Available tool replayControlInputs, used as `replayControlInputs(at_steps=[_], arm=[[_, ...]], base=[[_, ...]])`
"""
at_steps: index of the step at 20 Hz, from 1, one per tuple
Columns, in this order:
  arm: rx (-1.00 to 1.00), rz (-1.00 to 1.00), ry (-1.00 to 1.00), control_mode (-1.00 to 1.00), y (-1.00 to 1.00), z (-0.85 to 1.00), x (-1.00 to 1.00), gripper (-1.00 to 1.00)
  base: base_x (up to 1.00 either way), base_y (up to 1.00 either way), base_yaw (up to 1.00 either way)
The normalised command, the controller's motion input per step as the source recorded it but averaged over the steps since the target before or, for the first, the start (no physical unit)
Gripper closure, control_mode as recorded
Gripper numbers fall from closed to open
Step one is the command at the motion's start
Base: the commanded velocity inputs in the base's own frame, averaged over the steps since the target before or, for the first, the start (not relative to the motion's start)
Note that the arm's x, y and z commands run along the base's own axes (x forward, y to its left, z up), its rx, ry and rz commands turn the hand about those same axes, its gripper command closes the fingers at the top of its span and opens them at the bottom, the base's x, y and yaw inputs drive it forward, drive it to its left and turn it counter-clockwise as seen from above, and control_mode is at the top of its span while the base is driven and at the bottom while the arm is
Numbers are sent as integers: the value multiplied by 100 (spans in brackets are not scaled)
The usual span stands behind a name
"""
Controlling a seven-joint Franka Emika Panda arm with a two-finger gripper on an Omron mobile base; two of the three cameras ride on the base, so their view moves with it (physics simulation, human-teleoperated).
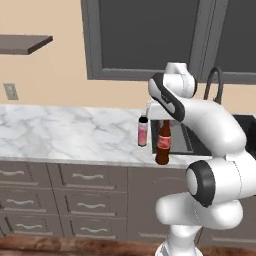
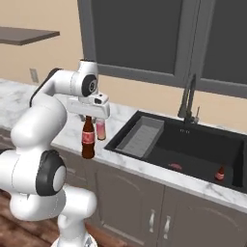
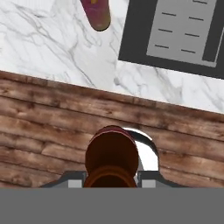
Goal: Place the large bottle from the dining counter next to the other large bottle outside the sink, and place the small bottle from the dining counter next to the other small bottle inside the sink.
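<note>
Wooden floor [image 1: 60, 132] runs beneath the gripper [image 2: 88, 117] — clenched on the neck of the large bottle [image 1: 163, 145], which hangs upright directly below it just off the counter's edge. Just beyond, toward the wall, stands the other large bottle [image 1: 143, 131] — touching distance.

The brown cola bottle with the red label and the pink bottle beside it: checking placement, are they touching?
Apart. The right base view shows a strip of counter between the brown cola bottle and the pink bottle.
</note>
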Motion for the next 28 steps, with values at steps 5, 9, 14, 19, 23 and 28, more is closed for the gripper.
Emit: replayControlInputs(at_steps=[5,9,14,19,23,28], arm=[[0,0,0,100,0,0,0,100],[0,0,0,100,0,0,0,100],[0,0,0,100,0,0,0,100],[0,0,0,100,0,0,0,100],[0,0,0,100,0,0,0,100],[0,0,0,100,0,0,0,100]], base=[[4,97,-12],[20,96,-17],[44,59,-34],[54,23,-49],[43,22,-38],[60,44,-10]])
